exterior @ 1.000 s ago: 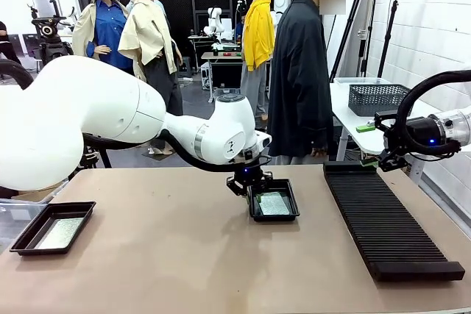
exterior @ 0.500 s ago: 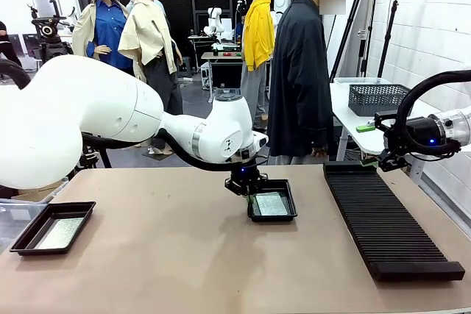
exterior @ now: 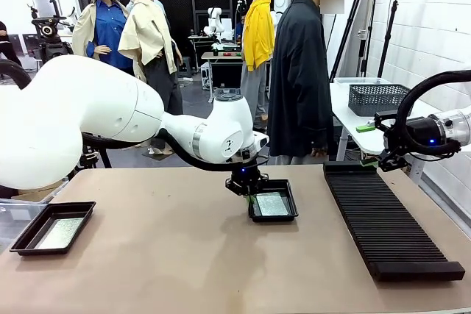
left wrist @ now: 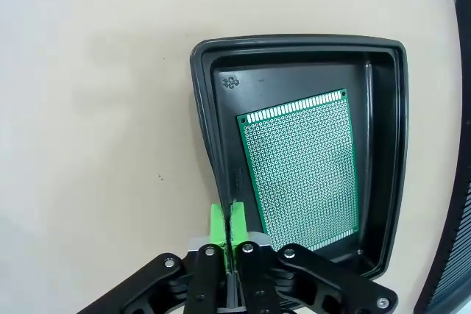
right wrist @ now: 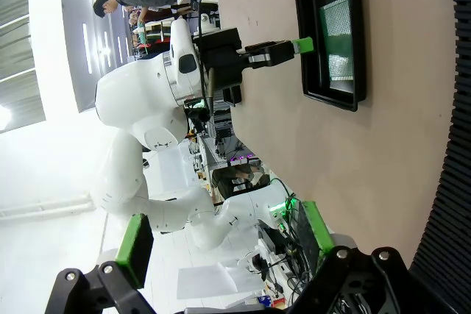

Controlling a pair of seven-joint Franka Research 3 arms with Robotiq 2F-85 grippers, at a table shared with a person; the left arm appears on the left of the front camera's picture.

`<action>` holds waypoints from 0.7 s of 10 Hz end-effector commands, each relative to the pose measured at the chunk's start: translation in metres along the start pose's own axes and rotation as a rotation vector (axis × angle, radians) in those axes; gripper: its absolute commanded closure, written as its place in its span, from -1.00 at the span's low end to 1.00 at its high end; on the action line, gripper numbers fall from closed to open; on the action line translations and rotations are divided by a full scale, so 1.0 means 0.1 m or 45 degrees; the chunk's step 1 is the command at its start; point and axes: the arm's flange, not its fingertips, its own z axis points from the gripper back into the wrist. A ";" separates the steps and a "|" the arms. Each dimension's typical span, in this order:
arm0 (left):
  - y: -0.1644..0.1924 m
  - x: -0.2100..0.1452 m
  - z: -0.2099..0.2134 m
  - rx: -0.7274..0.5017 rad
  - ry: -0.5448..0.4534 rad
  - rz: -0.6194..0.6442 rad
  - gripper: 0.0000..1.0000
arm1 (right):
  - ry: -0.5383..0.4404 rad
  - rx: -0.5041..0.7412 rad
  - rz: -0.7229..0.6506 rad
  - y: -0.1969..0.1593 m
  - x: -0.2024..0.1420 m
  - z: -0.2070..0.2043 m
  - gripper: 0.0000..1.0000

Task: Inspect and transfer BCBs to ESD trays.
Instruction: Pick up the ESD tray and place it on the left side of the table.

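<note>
Bare table (exterior: 162,255) between the ESD trays (exterior: 273,204) — slotted rack (exterior: 386,226) along the right side.

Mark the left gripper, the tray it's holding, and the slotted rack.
left gripper (left wrist: 225,226): left wrist view, between its green fingertips.
ESD tray (left wrist: 294,42): left wrist view, far rim.
slotted rack (exterior: 386,229): front view, mid ribbed top.

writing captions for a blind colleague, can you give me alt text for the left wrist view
Seen from above, the left gripper has its green fingers shut on the side rim of a glossy black ESD tray on a tan table. One green perforated PCB lies flat on the tray's floor; a black ribbed rack edges the right side.
</note>
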 end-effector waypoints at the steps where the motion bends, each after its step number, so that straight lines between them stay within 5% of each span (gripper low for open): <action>1: -0.01 0.00 0.00 -0.002 -0.007 -0.002 1.00 | -0.008 -0.013 -0.008 -0.01 -0.02 -0.01 -1.00; 7: 0.81 0.07 0.30 -0.037 0.066 0.014 1.00 | -0.008 -0.013 -0.008 -0.01 -0.02 -0.01 -1.00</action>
